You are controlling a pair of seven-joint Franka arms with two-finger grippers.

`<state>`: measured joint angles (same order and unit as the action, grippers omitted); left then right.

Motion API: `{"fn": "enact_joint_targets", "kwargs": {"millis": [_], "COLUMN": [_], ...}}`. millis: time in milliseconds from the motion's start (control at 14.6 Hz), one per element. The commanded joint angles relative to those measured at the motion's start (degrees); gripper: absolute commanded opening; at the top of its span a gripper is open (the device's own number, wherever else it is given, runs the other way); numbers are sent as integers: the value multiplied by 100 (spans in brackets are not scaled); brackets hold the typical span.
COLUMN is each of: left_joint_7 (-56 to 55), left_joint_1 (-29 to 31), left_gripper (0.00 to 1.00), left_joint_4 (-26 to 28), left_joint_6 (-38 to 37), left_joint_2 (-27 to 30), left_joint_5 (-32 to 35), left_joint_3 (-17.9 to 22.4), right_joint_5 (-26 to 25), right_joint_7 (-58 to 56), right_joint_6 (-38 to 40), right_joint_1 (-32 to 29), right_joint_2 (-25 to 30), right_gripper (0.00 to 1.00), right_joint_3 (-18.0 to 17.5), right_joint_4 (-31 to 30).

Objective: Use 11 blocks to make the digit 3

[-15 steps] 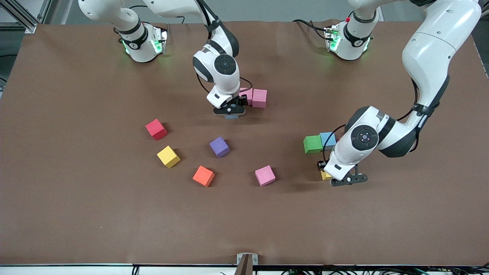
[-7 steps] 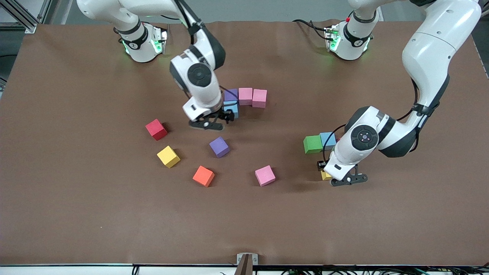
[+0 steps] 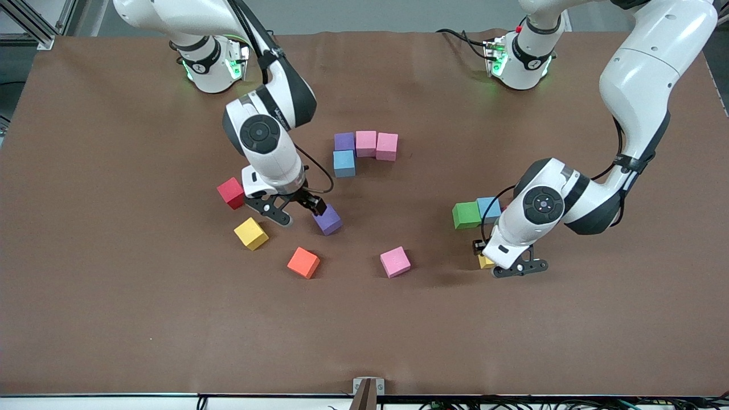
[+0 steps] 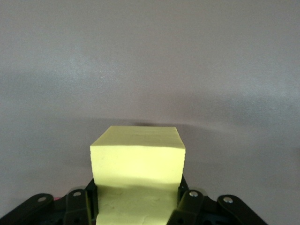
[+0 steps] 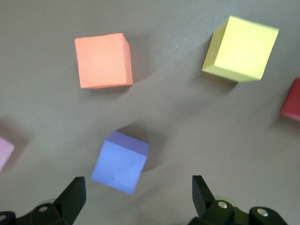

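Four blocks touch near the table's middle: purple point(image 3: 344, 140), two pink point(image 3: 365, 142) point(image 3: 386, 146), and light blue point(image 3: 344, 163) next to the purple one. My right gripper point(image 3: 299, 212) point(image 5: 136, 197) hangs open, high over a loose purple cube point(image 3: 327, 220) point(image 5: 120, 161), which lies just ahead of its fingers. Red point(image 3: 231, 192), yellow point(image 3: 250, 233) and pink point(image 3: 394, 262) cubes lie loose. Green point(image 3: 466, 215) and light blue point(image 3: 488, 208) cubes touch toward the left arm's end. Beside them my left gripper point(image 3: 504, 263) point(image 4: 137, 206) is shut on a yellow cube point(image 3: 486, 262) point(image 4: 137, 161).
An orange cube point(image 3: 303, 262) point(image 5: 103, 60) lies between the loose yellow and pink cubes, nearer the front camera than the purple one. A brown mat point(image 3: 364, 330) covers the table. A small bracket point(image 3: 368, 387) sits at the table's front edge.
My right gripper left the light blue cube beside the purple one in the group and swung toward the front camera, over the loose purple cube. The left arm has not moved.
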<state>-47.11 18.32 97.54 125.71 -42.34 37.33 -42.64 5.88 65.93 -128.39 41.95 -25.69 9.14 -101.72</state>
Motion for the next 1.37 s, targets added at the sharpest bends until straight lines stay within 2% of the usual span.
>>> {"fn": "enact_joint_targets", "kwargs": {"millis": [0, 137, 548, 959, 1027, 1095, 1301], "left_joint_7": [-44, -53, -44, -35, -35, -35, -35], "left_joint_1": [5, -4, -13, -21, -30, -30, -30], "left_gripper": [44, 44, 44, 44, 44, 44, 44], "left_joint_4": [-7, -7, -59, -86, -95, -95, -95], "left_joint_6": [-117, -117, -266, -266, -266, -266, -266], "left_joint_2": [103, 103, 103, 85, 77, 68, 68], "left_joint_5": [20, 20, 20, 20, 20, 20, 20], "left_joint_3": [-43, -43, -52, -43, -43, -43, -43], "right_joint_5": [89, 72, 72, 168, 194, 195, 195], "right_joint_7": [1015, 1282, 1274, 1352, 1370, 1370, 1283], "right_joint_6": [78, 43, -71, -449, -554, -625, -617], "right_joint_1": [-11, 15, 94, 226, 278, 279, 262], "right_joint_2": [-988, -1166, -1175, -1175, -1166, -1157, -1131], "right_gripper": [100, 100, 100, 89, 85, 71, 17], "right_joint_3": [-26, -35, -53, -62, -62, -62, -70], "right_joint_4": [941, 1014, 785, 434, 355, 302, 293]}}
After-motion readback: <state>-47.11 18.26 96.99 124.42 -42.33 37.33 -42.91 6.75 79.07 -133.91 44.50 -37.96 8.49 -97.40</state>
